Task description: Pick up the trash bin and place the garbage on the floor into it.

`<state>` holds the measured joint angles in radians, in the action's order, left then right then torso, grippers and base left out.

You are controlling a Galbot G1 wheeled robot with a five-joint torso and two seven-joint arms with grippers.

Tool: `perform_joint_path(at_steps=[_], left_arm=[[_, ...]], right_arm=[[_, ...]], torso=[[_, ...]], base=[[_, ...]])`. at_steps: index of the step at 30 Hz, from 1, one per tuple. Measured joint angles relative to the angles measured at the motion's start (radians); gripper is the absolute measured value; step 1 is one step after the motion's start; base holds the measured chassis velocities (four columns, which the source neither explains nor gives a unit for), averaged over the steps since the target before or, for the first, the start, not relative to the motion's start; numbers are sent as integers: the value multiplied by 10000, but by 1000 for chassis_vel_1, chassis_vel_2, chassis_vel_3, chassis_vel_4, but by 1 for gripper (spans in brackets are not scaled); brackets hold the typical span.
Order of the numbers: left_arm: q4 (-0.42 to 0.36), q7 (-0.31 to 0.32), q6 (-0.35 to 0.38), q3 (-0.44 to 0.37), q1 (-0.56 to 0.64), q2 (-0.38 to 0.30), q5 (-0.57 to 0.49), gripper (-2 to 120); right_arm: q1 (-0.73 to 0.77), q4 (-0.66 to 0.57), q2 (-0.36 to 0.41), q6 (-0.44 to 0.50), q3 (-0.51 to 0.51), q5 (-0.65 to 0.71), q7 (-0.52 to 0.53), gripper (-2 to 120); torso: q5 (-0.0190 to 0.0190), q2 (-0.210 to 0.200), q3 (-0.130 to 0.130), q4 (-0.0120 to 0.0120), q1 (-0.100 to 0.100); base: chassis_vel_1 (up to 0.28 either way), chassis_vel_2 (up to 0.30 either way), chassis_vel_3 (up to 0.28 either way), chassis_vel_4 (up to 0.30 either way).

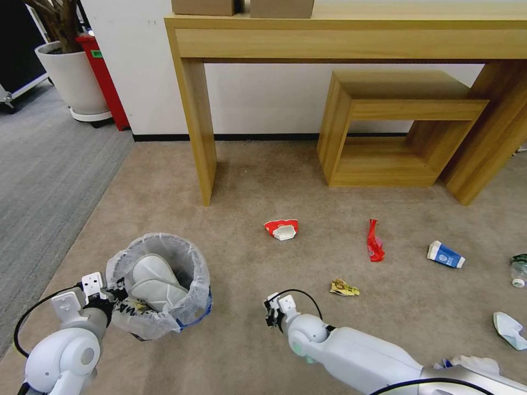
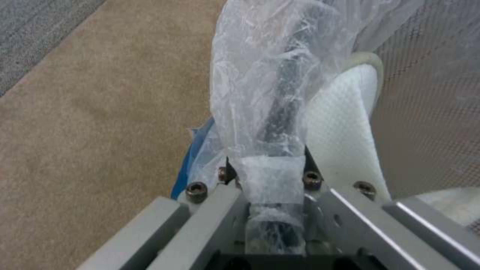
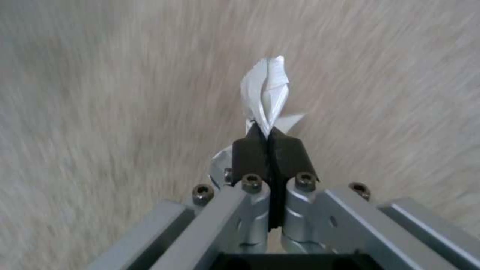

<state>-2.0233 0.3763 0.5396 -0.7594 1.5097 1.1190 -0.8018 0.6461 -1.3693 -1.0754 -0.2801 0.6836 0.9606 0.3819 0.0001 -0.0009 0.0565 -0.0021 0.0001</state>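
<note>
In the head view, the trash bin [image 1: 159, 285] is held at its rim by the left gripper [image 1: 118, 299] above the carpet. In the left wrist view, the bag-covered rim is clamped. In the right wrist view, crumpled paper [image 3: 265, 93] is pinched by the right gripper [image 3: 270, 140].

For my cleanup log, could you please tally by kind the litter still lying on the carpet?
Wrappers: 2, the red wrapper and the yellow wrapper
Cups: 1, the crushed cup
Cartons: 1, the blue carton
Bottles: 1, the bottle
Papers: 1, the crumpled paper
Other: 1, the white-and-blue crumpled piece
Total: 7
</note>
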Motion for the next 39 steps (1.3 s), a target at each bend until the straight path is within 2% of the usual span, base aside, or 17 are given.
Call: perform_joint_path(at_steps=[3, 4, 5, 11, 16, 19, 21, 23, 24, 26, 29, 30, 33, 39], left_arm=[[-21, 10, 34, -16, 0, -30, -22, 1], [-85, 48, 117, -39, 4, -63, -99, 1], [-85, 48, 117, -39, 4, -63, -99, 1], [-281, 198, 394, -12, -25, -103, -351, 1], [-414, 260, 488, 80, -62, -110, -414, 1], [-510, 305, 536, 128, -74, -90, -426, 1], [-648, 346, 586, 141, -73, -81, -498, 1], [-726, 370, 623, 141, -71, -78, -554, 1], [-870, 391, 688, 136, -64, -72, -651, 1], [-946, 402, 715, 127, -58, -69, -672, 1], [-1225, 467, 750, 70, 4, -57, -720, 1], [-1225, 467, 750, 70, 4, -57, -720, 1], [-1543, 491, 781, -45, 107, -58, -794, 1], [-1733, 494, 788, -181, 187, -71, -865, 1]], right_arm=[[58, -468, 334, 287, -388, 66, -178, 0], [130, -1092, 769, 758, -826, 32, -542, 0], [130, -1092, 769, 758, -826, 32, -542, 0], [167, -3250, 1742, 2166, -1935, -411, -1865, 0], [-177, -4386, 2060, 2831, -2130, -400, -2544, 0], [-619, -4900, 2179, 3322, -1887, -76, -3097, 0], [-1192, -5170, 2217, 3767, -1362, 344, -3700, 0], [-1418, -5247, 2218, 3834, -1129, 512, -3830, 0], [-1958, -5423, 2179, 3820, -557, 874, -3890, 0], [-2288, -5488, 2128, 3784, -238, 1041, -3861, 0], [-3541, -5507, 1739, 3494, 923, 1462, -3471, 0], [-3541, -5507, 1739, 3494, 923, 1462, -3471, 0], [-4300, -5216, 1248, 3201, 1745, 1744, -3050, 0], [-4596, -5001, 949, 2890, 2162, 1784, -2730, 0]], torso=[[0, 0, -1, 0, 0], [0, 0, 0, 0, 0], [0, 0, 0, 0, 0], [1, 0, 0, 0, 0], [-1, 0, 0, 0, 0], [-2, 0, -1, 0, 0], [-1, 0, 0, 0, 0], [-1, 0, 0, 0, 0], [0, 0, 0, 0, -1], [-1, 0, 0, -1, 0], [-2, 0, 0, 2, -1], [-2, 0, 0, 2, -1], [-2, 0, 0, 2, 0], [-2, 0, 0, 2, -1]], base=[[0, 0, 0, 0], [0, 0, 0, 0], [0, 0, 0, 0], [0, 0, 0, 0], [0, 0, 0, 0], [0, 0, 0, 0], [0, 0, 0, 0], [0, 0, 0, 0], [0, 0, 0, 0], [0, 0, 0, 0], [0, 0, 0, 0], [0, 0, 0, 0], [0, 0, 0, 0], [0, 0, 0, 0]])
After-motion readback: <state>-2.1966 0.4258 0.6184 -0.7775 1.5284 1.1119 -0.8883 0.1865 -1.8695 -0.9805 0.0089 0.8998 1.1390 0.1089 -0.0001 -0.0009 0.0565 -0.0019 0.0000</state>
